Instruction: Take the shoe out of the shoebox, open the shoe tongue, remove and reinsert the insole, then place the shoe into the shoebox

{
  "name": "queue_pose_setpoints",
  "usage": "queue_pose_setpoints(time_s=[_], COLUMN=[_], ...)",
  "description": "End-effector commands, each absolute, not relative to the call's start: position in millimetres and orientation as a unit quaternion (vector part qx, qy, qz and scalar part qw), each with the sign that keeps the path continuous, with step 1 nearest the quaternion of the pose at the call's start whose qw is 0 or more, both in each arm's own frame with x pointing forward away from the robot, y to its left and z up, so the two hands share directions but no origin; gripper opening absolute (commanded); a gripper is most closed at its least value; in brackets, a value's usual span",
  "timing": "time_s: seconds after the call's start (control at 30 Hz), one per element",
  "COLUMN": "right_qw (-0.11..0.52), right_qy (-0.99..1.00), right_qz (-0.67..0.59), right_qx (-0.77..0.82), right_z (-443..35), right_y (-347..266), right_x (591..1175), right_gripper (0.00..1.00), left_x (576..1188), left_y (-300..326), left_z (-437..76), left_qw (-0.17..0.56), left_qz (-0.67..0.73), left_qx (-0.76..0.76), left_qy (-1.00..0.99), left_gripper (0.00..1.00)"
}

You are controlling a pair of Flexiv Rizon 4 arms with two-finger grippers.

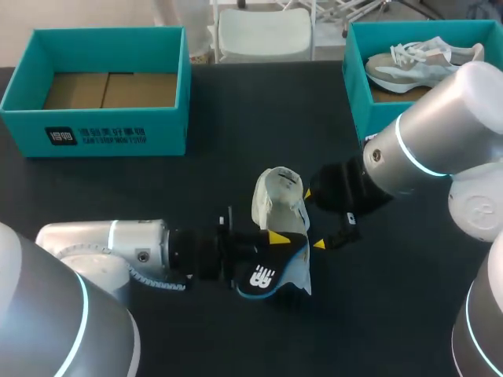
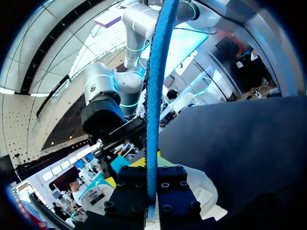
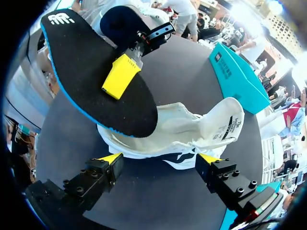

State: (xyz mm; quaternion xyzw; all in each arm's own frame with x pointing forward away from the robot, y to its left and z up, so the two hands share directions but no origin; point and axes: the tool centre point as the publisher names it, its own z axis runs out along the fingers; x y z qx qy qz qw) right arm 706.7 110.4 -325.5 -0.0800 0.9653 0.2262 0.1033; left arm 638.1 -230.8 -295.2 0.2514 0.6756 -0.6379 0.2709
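From the head view: white shoe (image 1: 279, 196) on the dark table (image 1: 236, 133), well apart from the teal shoebox (image 1: 94, 129) at far left and the other shoebox (image 1: 355, 94) at far right; left gripper (image 1: 275, 247) clamped on the black, blue-edged insole (image 1: 263, 275) over part of the shoe; right gripper (image 1: 313, 218) spread wide at the shoe's other flank. From the left wrist: insole edge-on, pinched between both fingers. From the right wrist: fingers far apart, shoe between and ahead of them, apparently touching neither, insole held above it.
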Motion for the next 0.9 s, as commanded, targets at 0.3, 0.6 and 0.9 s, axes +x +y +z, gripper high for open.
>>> queue_pose_setpoints(time_s=[0.3,0.6,0.9], right_qw=[0.105,0.105,0.105], right_qy=[0.965,0.965,0.965], right_qz=[0.226,0.226,0.226], right_qx=[-0.079,-0.079,-0.079], right_z=[-327,-327,-327], right_y=[111,111,111], right_x=[706,706,706], right_gripper=[1.0,1.0,1.0], left_x=[649,667,681], left_y=[-245,-245,-245], left_z=[-313,-327,-344], left_qw=[0.261,0.263,0.263], left_qz=[-0.63,-0.623,-0.618], left_qx=[0.249,0.252,0.255], left_qy=[0.687,0.692,0.696], left_gripper=[0.0,0.0,0.0])
